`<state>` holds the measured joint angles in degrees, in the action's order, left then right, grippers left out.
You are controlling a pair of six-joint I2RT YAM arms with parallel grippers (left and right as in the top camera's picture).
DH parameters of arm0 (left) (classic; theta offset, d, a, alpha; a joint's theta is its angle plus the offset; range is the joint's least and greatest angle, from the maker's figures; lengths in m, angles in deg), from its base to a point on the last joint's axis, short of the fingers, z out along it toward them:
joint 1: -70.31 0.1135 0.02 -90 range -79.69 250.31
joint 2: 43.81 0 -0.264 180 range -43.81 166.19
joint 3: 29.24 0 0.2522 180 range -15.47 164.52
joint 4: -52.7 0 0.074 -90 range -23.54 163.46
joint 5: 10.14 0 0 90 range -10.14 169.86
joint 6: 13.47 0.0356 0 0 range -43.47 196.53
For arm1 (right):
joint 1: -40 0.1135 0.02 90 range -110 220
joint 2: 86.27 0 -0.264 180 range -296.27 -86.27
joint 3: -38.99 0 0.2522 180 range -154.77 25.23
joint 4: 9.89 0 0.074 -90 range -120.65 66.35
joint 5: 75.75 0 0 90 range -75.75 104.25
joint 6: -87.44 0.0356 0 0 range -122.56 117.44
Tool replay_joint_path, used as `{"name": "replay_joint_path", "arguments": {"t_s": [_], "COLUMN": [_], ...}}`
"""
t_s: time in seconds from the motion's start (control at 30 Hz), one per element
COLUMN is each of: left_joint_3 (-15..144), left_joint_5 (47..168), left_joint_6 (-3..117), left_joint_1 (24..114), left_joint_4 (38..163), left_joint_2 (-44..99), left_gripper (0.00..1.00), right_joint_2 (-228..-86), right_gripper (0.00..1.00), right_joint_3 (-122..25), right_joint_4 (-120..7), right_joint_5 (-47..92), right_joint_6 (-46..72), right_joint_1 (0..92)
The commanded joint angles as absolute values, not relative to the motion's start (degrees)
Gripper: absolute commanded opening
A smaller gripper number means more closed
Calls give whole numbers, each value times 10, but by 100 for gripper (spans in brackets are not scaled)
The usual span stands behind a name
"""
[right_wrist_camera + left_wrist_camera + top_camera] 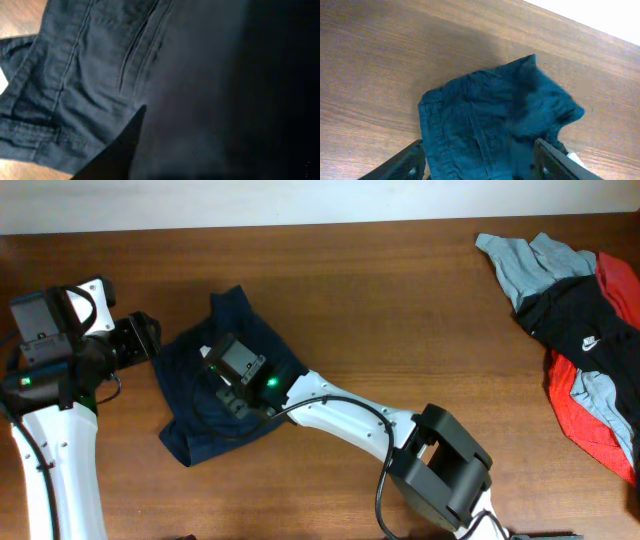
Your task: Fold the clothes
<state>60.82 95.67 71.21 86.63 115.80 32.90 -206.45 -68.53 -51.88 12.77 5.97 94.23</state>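
Jaws of the left gripper (152, 342) stand spread at the navy shorts' (190, 398) left edge; right gripper (228, 385) sits mid-cloth, jaw state indiscernible.

Worktop (400, 290), centre and far strip: bare wood, free passage. Right edge: heap of grey, black and red garments (585, 330) blocks approach. Shorts (185, 380) occupy left-centre. Right arm (340, 415) runs diagonally from near edge to shorts, bars crossing from front. Right hand (225, 385) low over cloth, covers its middle. Left hand (150, 340) at shorts' left edge, fingers spread wide, closes that side. Shorts' far corner and near hem unobstructed.
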Motion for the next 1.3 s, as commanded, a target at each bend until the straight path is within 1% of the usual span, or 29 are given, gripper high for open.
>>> {"name": "replay_joint_path", "arguments": {"t_s": [0.0,0.07,0.33,0.37,0.43,0.47,0.53,0.57,0.6,0.63,0.67,0.73,0.77,0.8,0.9,1.0,1.03,1.1,1.2,1.23,1.27], "left_joint_3": [612,612,615,618,628,640,654,658,660,660,659,658,658,658,658,658,658,658,658,658,658], "left_joint_5": [960,953,904,892,871,863,862,863,863,864,869,918,940,969,1045,1121,1122,1122,1115,1098,1077], "left_joint_6": [723,724,736,736,737,741,745,745,745,745,745,754,761,773,819,906,915,917,930,933,933], "left_joint_1": [870,870,870,870,870,870,870,870,870,870,870,870,869,869,859,830,818,800,782,779,779], "left_joint_4": [1158,1158,1149,1149,1149,1149,1149,1149,1149,1152,1154,1158,1160,1164,1186,1208,1208,1207,1203,1195,1190], "left_joint_2": [319,319,319,319,319,319,319,319,319,319,322,329,333,343,385,445,468,504,548,568,581], "left_gripper": [69,69,69,70,70,70,70,70,74,77,78,82,82,82,82,82,84,86,87,86,79], "right_joint_2": [-2063,-2056,-2052,-2052,-2049,-2036,-2002,-1985,-1962,-1944,-1936,-1915,-1915,-1915,-1934,-1944,-1946,-1946,-1947,-1947,-1947], "right_gripper": [26,33,34,33,34,33,33,34,40,51,54,65,68,72,72,72,72,72,74,74,73], "right_joint_3": [-699,-703,-708,-708,-709,-709,-709,-709,-709,-709,-709,-709,-709,-709,-707,-692,-681,-667,-637,-625,-619], "right_joint_4": [-524,-531,-552,-554,-566,-581,-607,-620,-640,-658,-669,-708,-718,-735,-773,-783,-779,-776,-740,-711,-692], "right_joint_5": [140,140,135,121,49,-10,-70,-87,-89,-73,-52,74,108,170,284,284,284,266,250,250,249], "right_joint_6": [33,17,-28,-28,-27,-18,6,26,53,74,81,85,85,85,84,-15,-55,-87,-88,-71,-52], "right_joint_1": [975,994,1088,1096,1104,1103,1088,1077,1053,1026,1008,937,918,885,819,809,814,828,848,851,851]}}
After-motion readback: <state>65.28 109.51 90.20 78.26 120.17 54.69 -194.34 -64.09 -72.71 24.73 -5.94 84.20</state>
